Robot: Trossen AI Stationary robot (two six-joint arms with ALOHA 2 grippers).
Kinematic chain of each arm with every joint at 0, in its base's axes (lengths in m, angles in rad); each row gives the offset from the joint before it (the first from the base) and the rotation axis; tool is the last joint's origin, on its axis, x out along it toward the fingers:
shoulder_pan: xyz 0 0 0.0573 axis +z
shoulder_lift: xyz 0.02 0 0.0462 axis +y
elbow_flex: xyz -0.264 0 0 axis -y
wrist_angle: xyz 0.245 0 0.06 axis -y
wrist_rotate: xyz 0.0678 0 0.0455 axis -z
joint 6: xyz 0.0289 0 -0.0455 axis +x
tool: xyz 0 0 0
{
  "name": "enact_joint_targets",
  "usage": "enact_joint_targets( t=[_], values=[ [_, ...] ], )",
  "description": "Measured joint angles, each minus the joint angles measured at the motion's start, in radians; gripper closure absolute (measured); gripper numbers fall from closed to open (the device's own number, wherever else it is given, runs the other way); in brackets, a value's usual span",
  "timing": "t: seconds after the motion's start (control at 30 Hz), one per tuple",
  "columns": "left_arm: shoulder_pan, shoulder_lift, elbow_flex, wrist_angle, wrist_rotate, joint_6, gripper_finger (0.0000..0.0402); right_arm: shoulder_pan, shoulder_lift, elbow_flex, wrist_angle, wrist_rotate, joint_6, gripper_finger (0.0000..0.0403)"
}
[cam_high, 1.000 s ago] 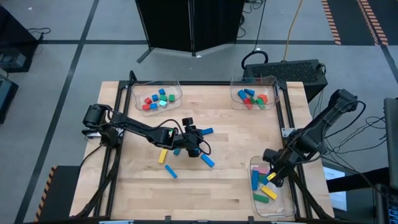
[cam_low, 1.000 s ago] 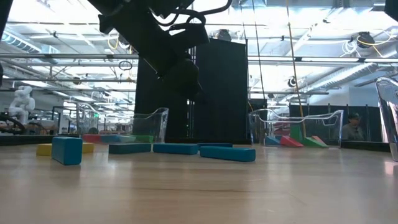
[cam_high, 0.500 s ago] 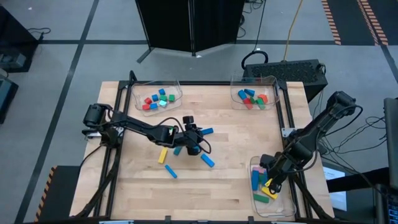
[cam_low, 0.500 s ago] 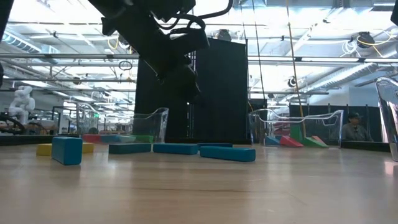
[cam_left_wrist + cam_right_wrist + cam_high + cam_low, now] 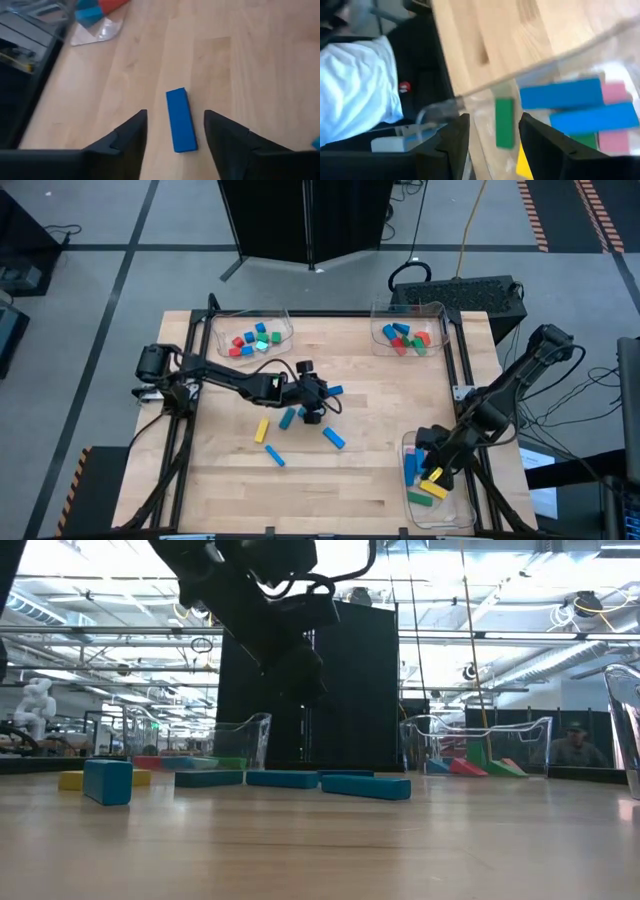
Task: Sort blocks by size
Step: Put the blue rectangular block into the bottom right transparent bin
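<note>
My left gripper (image 5: 316, 396) hangs open over the table's middle. In the left wrist view a blue bar (image 5: 180, 120) lies flat on the wood between and ahead of the open fingers, apart from both. Other blocks lie loose nearby: yellow (image 5: 262, 429), teal (image 5: 288, 418) and two blue ones (image 5: 333, 438) (image 5: 274, 455). My right gripper (image 5: 436, 466) stands open above the near right tray (image 5: 408, 442). That tray holds blue bars (image 5: 560, 93), a green block (image 5: 504, 122), pink (image 5: 614, 93) and yellow blocks (image 5: 432, 478).
Two more clear trays with small blocks stand at the far edge, one left (image 5: 284, 320) and one right (image 5: 440, 310). A dark frame rail (image 5: 192, 355) runs along the table's left side. In the low view a person (image 5: 576, 744) shows in the room behind.
My left gripper has gone a little toward the far right, to the blue bar, uncovering the teal block. The right wrist has turned.
</note>
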Motion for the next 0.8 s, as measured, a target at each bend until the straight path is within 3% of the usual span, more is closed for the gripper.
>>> enact_joint_targets(
  t=[0.3,0.4,0.8],
  values=[
    [0.09,0.0,0.0,-0.002,0.196,-0.075,0.0074,0.0,-0.012,0.0,0.037,0.055,-0.054,0.0238],
    [0.113,0.014,0.0,0.012,0.248,-0.079,0.0047,-0.001,-0.012,0.0,0.037,0.065,-0.059,0.0238],
    [0.156,0.188,0.001,0.11,0.252,-0.079,0.0067,-0.001,-0.012,0.0,0.038,0.089,-0.102,0.0238]
  ],
)
